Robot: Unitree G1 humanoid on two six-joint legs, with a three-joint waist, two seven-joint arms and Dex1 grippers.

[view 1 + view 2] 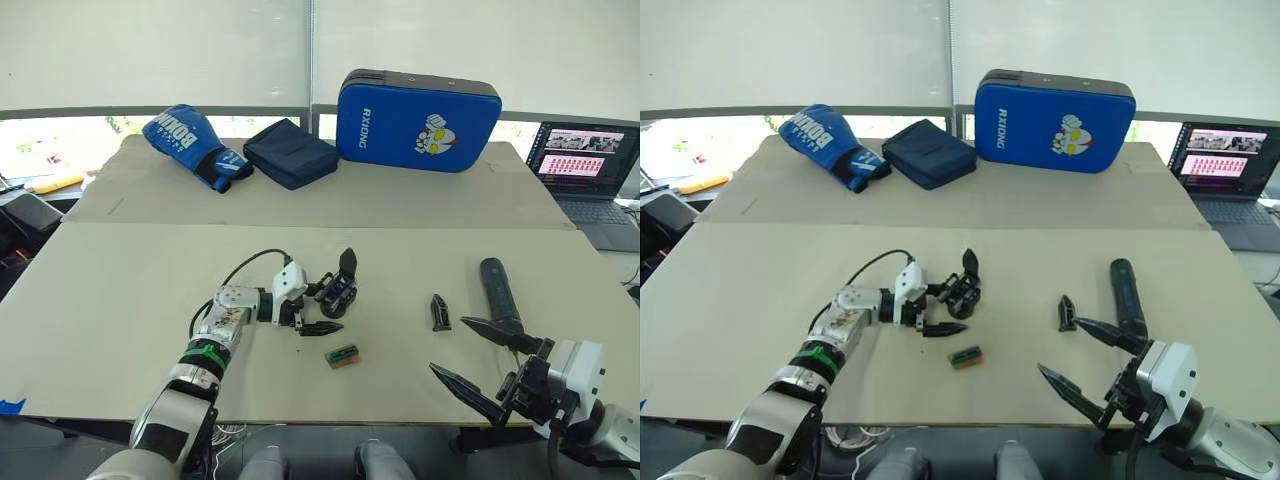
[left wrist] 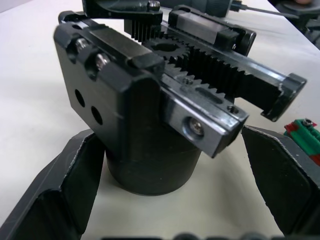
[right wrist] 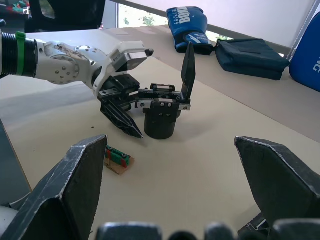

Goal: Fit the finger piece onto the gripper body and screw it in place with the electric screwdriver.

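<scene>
Center-left of the desk (image 1: 120, 300), the left pincer (image 1: 307, 312) straddles the gripper body (image 1: 338, 288), spread, while the finger piece (image 1: 439, 312) and electric screwdriver (image 1: 498, 290) lie untouched right of centre near the spread, empty right pincer (image 1: 480, 365); fitting not started.

White-silver arms, green wrist band, black cable, black fingers (image 1: 322, 327)

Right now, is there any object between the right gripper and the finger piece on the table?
Nothing visible blocks it. The right gripper is open and the finger piece lies just beyond it on bare table. The electric screwdriver lies beside that path, not across it.
</scene>
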